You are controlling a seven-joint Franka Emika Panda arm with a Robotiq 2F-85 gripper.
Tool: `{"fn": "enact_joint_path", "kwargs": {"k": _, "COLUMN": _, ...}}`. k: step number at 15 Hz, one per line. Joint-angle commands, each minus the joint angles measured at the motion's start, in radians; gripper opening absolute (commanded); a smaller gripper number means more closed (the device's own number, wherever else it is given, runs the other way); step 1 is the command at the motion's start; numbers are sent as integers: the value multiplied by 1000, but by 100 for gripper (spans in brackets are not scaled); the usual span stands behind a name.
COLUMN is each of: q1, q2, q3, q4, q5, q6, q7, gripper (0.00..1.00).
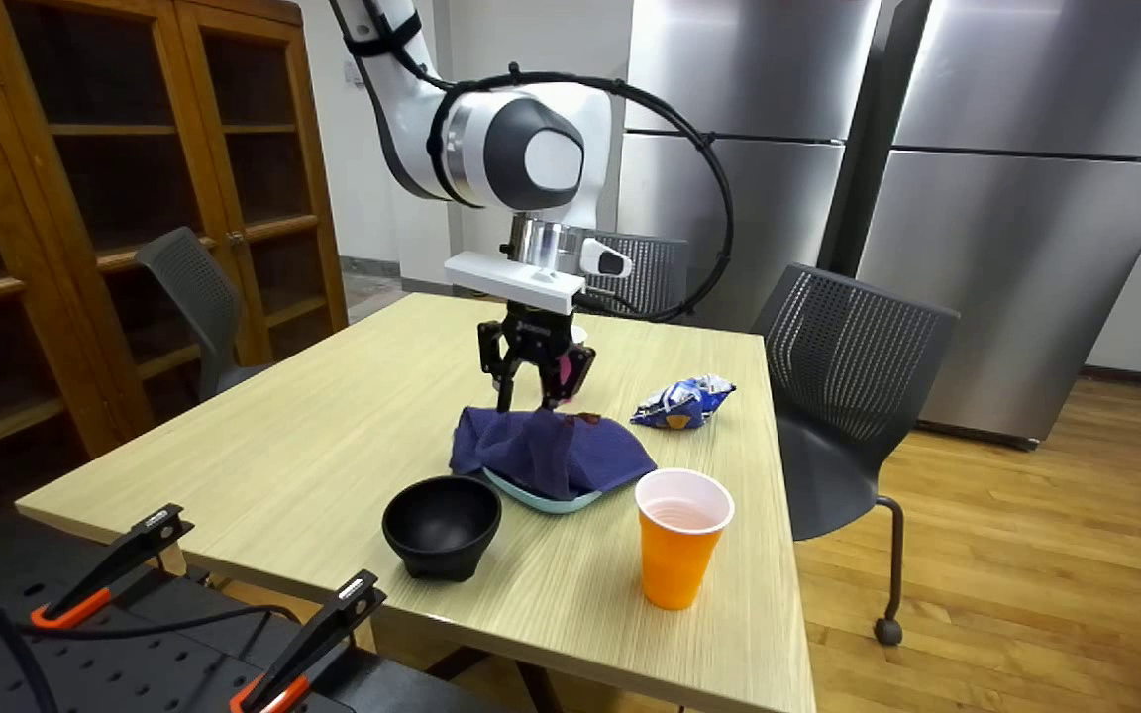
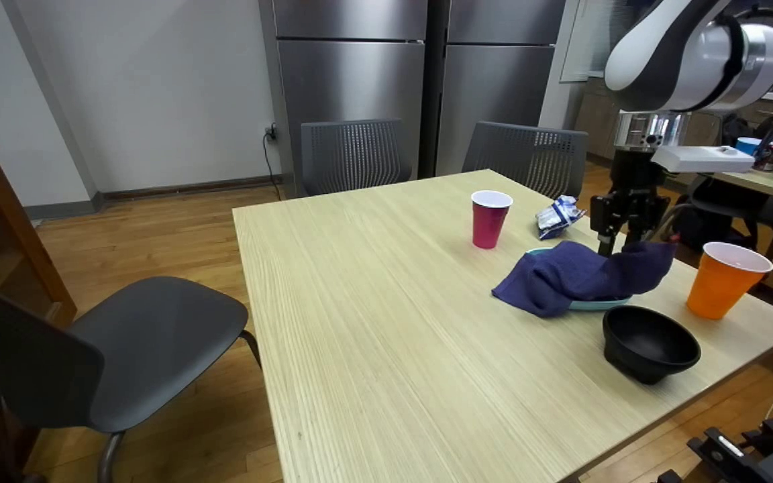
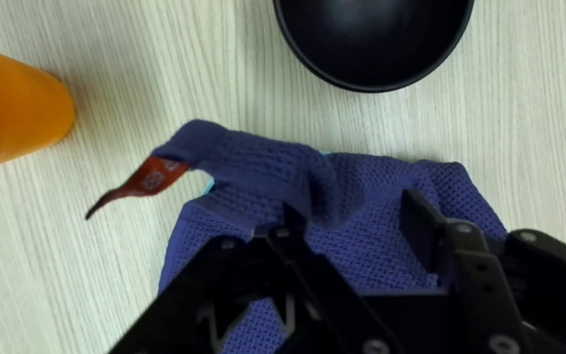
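Silvery refrigerators (image 1: 788, 218) stand behind our pale table (image 1: 333, 396) in an exterior view, the gripper (image 1: 528, 404) spread over a navy cloth (image 1: 521, 446) on a light-blue dish (image 1: 551, 506). In an exterior view, we see a pinkish-red cup (image 2: 488, 225) at the cloth's ten o'clock. In the wrist view, a black bowl (image 3: 374, 42) sits at its twelve; gripper-to-cloth contact is unclear.

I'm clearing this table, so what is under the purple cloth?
A light-blue dish shows along the edge of the purple cloth. The cloth covers the rest, so whether anything else lies under it cannot be seen.
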Motion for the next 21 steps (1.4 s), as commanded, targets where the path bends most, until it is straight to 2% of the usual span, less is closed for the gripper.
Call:
{"fn": "enact_joint_path", "kwargs": {"k": 1, "q1": -35, "q2": -50, "q3": 34, "q4": -19, "q5": 32, "q6": 0, "q7": -28, "gripper": 88}}
{"fn": "enact_joint_path", "kwargs": {"k": 2, "q1": -36, "q2": -55, "q3": 35, "q4": -20, "q5": 34, "q6": 2, "q7": -29, "gripper": 97}}
{"fn": "enact_joint_path", "kwargs": {"k": 4, "q1": -36, "q2": -67, "q3": 35, "q4": -22, "q5": 37, "q6": 3, "q7": -31, "gripper": 100}}
{"fn": "enact_joint_path", "kwargs": {"k": 11, "q1": -22, "q2": -96, "q3": 36, "q4": -24, "q5": 16, "q6": 1, "q7": -55, "gripper": 100}}
{"fn": "enact_joint_path", "kwargs": {"k": 16, "q1": -22, "q2": -112, "q3": 62, "q4": -29, "q5": 26, "q6": 9, "q7": -112, "gripper": 100}}
{"fn": "enact_joint_path", "kwargs": {"k": 21, "q1": -33, "q2": -154, "q3": 100, "q4": -51, "q5": 100, "q6": -20, "q7": -158, "gripper": 100}}
